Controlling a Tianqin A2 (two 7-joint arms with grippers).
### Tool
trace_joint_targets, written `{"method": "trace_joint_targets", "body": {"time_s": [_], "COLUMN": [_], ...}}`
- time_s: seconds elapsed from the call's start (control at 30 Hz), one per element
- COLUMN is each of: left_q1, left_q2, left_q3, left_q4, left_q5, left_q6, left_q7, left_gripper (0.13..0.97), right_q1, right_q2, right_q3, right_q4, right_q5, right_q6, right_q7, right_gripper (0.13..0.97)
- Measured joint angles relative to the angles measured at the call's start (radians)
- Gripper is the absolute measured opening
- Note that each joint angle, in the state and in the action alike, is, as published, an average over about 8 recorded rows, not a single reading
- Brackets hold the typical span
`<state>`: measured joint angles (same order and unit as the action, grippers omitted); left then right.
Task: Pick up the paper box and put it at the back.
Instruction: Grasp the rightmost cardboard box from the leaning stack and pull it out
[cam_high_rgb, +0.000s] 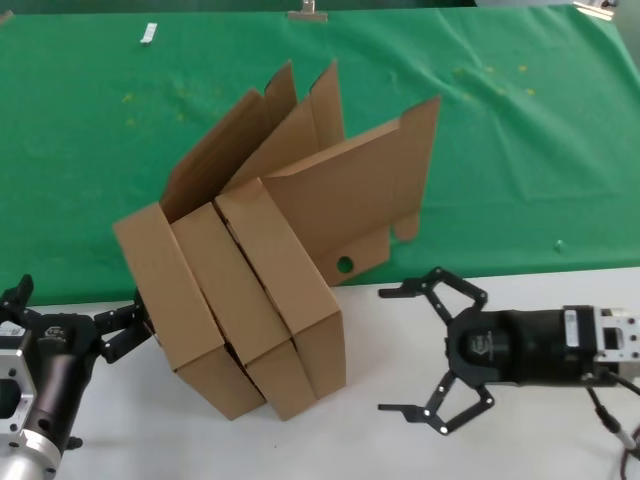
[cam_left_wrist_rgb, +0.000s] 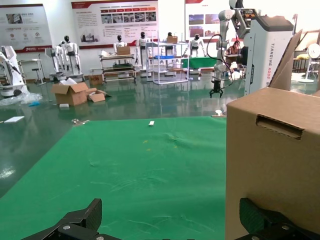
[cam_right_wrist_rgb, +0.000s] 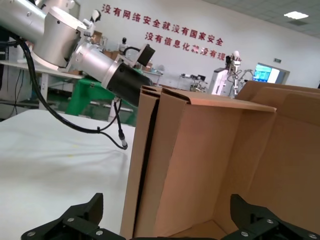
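The approach step is judged to be in hand. The right gripper (cam_high_rgb: 415, 350) is held wide open, empty, with the nearest paper box (cam_high_rgb: 300, 290) just ahead. Next, closing on its edge is called for, then carrying beyond to the green cloth (cam_high_rgb: 520, 150). The left gripper (cam_high_rgb: 125, 325) is spread beside the stack.

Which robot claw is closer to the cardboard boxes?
The left gripper. It sits right against the side of the leftmost paper box. The right gripper is open on the white table, with a gap between it and the boxes.
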<state>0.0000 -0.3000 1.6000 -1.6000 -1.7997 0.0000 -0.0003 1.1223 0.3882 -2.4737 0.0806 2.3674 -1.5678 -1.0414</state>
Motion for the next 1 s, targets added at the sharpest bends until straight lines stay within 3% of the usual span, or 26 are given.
{"method": "trace_joint_targets", "body": {"time_s": [0.3, 0.6, 0.87, 1.0], "left_q1": [0.0, 0.0, 0.0, 0.0], "left_q2": [0.0, 0.0, 0.0, 0.0], "left_q3": [0.0, 0.0, 0.0, 0.0], "left_q4": [0.0, 0.0, 0.0, 0.0], "left_q5": [0.0, 0.0, 0.0, 0.0], "left_q6": [0.0, 0.0, 0.0, 0.0], "left_q7": [0.0, 0.0, 0.0, 0.0], "left_gripper": [0.966, 0.966, 0.966, 0.966], "right_q1": [0.036, 0.052, 0.057, 0.058], "right_q2": [-0.063, -0.094, -0.108, -0.109], "right_q3": [0.107, 0.222, 0.319, 0.363], "right_q4": [-0.047, -0.064, -0.072, -0.074], "right_q5": [-0.115, -0.228, -0.328, -0.371], "right_q6": [-0.002, -0.002, -0.001, 0.0], "right_q7": [0.01, 0.022, 0.024, 0.027], "right_gripper": [0.845, 0.687, 0.473, 0.409]}}
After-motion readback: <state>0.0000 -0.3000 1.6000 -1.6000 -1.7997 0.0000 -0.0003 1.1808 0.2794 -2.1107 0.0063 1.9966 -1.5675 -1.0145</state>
